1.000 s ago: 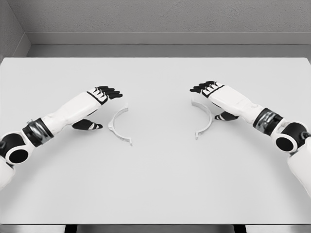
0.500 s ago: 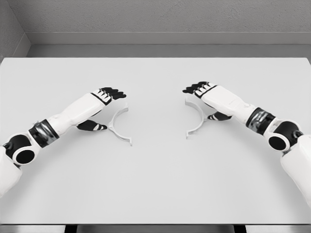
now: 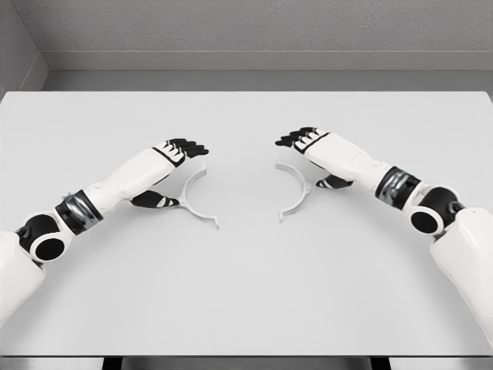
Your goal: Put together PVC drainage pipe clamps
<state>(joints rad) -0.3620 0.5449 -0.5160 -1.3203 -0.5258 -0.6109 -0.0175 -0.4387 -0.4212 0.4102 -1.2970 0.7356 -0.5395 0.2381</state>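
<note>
White plastic clamp halves (image 3: 199,199) (image 3: 296,190), mid-frame on the counter (image 3: 246,293), look light, stiff, slippery; each hand (image 3: 179,152) (image 3: 304,141) nudges one's outer arc.

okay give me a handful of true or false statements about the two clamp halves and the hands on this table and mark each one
1. Two curved clamp halves lie on the table. True.
2. The left clamp half and the right clamp half are already joined into a ring. False: a bare gap separates them.
3. The left hand is beside the left half. True.
4. The right hand is resting far from its half. False: it is right at it.
5. The halves' open sides face each other. True.
</note>
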